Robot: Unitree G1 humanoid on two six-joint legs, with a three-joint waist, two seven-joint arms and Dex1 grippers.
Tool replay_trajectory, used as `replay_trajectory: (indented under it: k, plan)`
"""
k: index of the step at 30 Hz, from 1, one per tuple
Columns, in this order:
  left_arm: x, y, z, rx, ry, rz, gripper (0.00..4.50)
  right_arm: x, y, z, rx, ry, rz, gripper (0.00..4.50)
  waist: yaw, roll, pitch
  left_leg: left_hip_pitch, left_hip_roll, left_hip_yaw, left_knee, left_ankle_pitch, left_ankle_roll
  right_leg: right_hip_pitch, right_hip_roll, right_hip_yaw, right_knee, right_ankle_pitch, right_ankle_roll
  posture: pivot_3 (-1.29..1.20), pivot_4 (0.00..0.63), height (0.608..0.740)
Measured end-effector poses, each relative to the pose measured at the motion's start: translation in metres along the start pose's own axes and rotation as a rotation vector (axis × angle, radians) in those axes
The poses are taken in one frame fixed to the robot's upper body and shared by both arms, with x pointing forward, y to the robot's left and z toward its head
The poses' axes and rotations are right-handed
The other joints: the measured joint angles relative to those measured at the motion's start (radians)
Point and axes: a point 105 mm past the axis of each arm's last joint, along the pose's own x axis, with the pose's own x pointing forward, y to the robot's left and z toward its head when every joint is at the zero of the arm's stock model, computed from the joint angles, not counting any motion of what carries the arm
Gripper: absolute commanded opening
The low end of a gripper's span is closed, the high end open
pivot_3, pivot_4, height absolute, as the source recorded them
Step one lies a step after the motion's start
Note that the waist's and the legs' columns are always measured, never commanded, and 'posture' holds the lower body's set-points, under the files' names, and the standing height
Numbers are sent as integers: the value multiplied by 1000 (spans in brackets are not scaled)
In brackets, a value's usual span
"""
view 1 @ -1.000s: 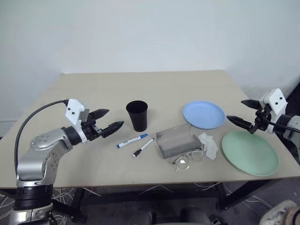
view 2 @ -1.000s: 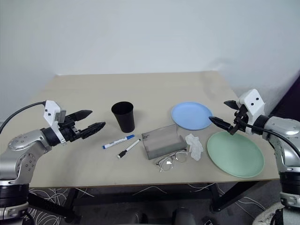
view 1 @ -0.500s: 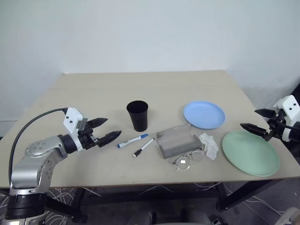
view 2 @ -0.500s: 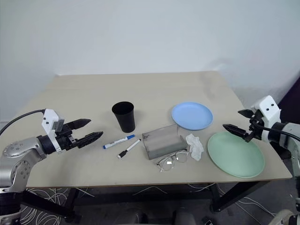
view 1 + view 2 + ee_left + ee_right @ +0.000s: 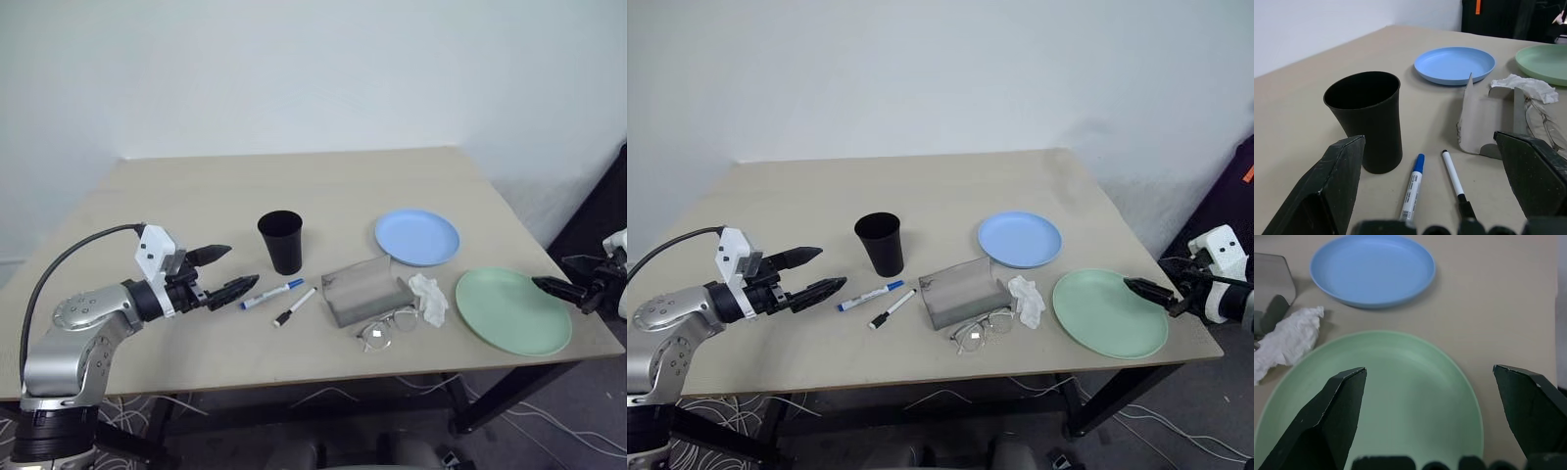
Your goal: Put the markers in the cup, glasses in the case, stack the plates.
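The black cup (image 5: pixel 282 241) stands upright mid-table. Just in front of it lie two markers, one with a blue cap (image 5: pixel 271 294) and one with a black cap (image 5: pixel 297 306). The grey case (image 5: pixel 364 291) sits open to their right, with the wire-framed glasses (image 5: pixel 387 326) lying in front of it. Further right are the light blue plate (image 5: pixel 416 236) and, nearer the front, the larger mint green plate (image 5: pixel 511 309), side by side. My left gripper (image 5: pixel 243 265) hovers open left of the markers, pointing at them. My right gripper (image 5: pixel 1144 272) is open and empty at the green plate's right rim.
A crumpled white tissue (image 5: pixel 428 297) lies between the case and the green plate. The beige table (image 5: pixel 196 196) ends just right of the green plate and close in front of the glasses. A white wall stands behind the table.
My right gripper has swung right and down, from above the gap between the plates to the table's right edge. The left gripper has barely moved. Both stay open.
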Motion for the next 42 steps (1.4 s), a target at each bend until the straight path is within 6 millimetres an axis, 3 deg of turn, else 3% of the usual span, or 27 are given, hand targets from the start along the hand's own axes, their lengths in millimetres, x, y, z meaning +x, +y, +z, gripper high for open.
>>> replay_trajectory:
  k: [9,13,28,32,39,42]
  plan:
    - [3,-3,-2,-8,-2,-13,4477,-2,-17,-35,140,64,-89,4500,0,1,0,1,13,19,3,0,1,-2,-1,-6,-4,0,0,0,0,727]
    - [4,-4,-3,-10,0,-18,4477,5,-14,-53,204,91,-103,4500,-5,1,0,1,15,20,3,-1,0,-3,-1,-7,-4,0,0,0,0,727]
    - [7,-8,2,6,-7,-19,4477,26,-1,-76,306,143,-111,4500,-5,2,0,1,22,22,4,-1,-1,-4,0,-15,-5,0,0,0,0,727]
    - [7,-9,2,7,-9,-14,4500,26,-1,-78,321,152,-114,3614,-5,2,0,1,22,23,4,-1,-1,-4,0,-16,-5,0,0,0,0,727]
    - [7,-8,2,2,-6,-6,4500,27,1,-78,368,155,-116,1150,-5,2,0,1,23,23,4,-2,-2,-4,0,-16,-5,0,0,0,0,727]
    - [7,-8,2,1,-6,-5,4500,29,4,-69,410,109,-99,167,-5,2,0,1,23,23,4,-2,-2,-4,0,-17,-5,0,0,0,0,727]
